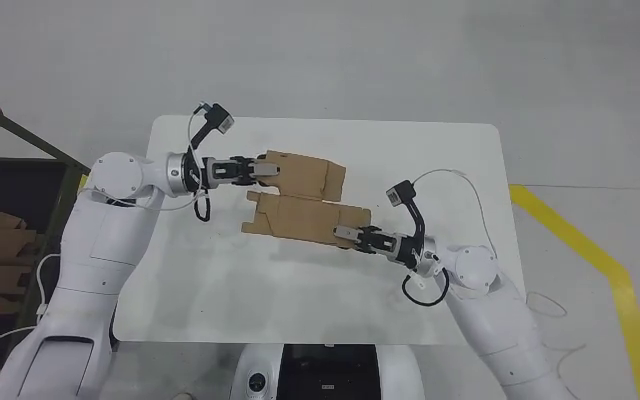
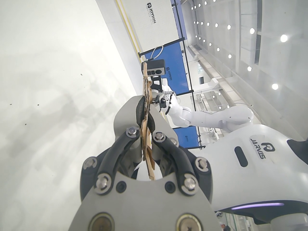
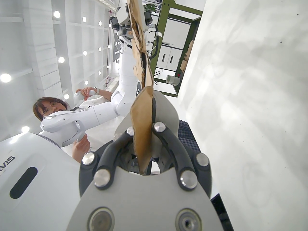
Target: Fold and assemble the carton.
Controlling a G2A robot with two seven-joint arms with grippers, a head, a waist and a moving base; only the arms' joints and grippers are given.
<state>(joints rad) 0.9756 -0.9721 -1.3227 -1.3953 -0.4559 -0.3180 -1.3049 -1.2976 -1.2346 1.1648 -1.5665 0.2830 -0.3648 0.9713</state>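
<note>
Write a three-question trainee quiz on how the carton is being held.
1. True or false: the left gripper is open.
2. The carton is held by: A) neither gripper, B) one gripper, C) both grippers.
3. Fill in: the ___ gripper holds the carton nearer the table's front edge.
Key: 1 false; 2 C; 3 right gripper.

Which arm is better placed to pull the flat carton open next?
Probably the right gripper: it clamps the nearer panel of the carton, free to pull toward the robot; the left gripper anchors the farther panel.
</note>
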